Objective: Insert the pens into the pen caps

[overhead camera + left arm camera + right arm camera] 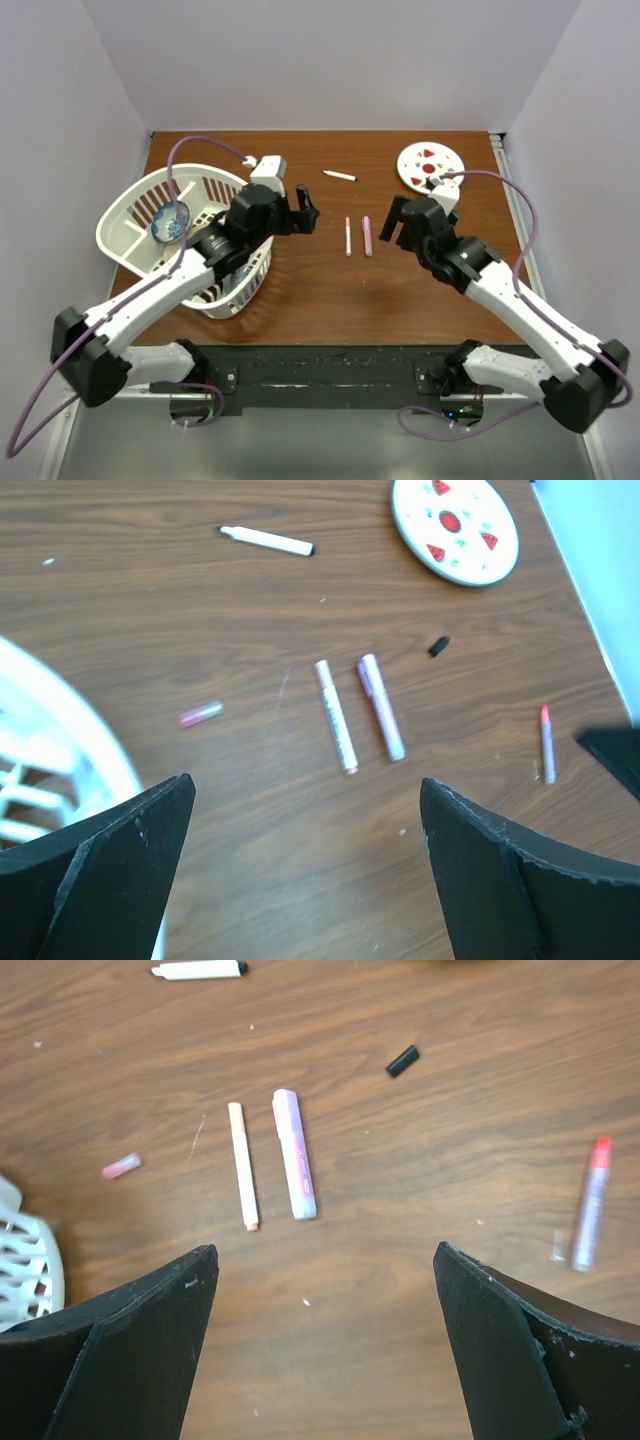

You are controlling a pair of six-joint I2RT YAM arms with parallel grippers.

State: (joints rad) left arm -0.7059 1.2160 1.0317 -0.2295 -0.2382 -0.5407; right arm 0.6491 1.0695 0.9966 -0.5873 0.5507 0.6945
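A white pen (336,716) and a lilac pen (381,707) lie side by side, just apart, mid-worktop (150,610). A red-tipped pen (547,744) lies off to the right and a black-tipped pen (266,541) further back. The black cap (438,646) and pink cap (200,714) lie loose, well apart. The paired pens are so close that pinching one would likely set the other rolling, and the tiny caps could skid away. The left hand (307,785) and right hand (325,1250) both hover spread wide, holding and touching nothing.
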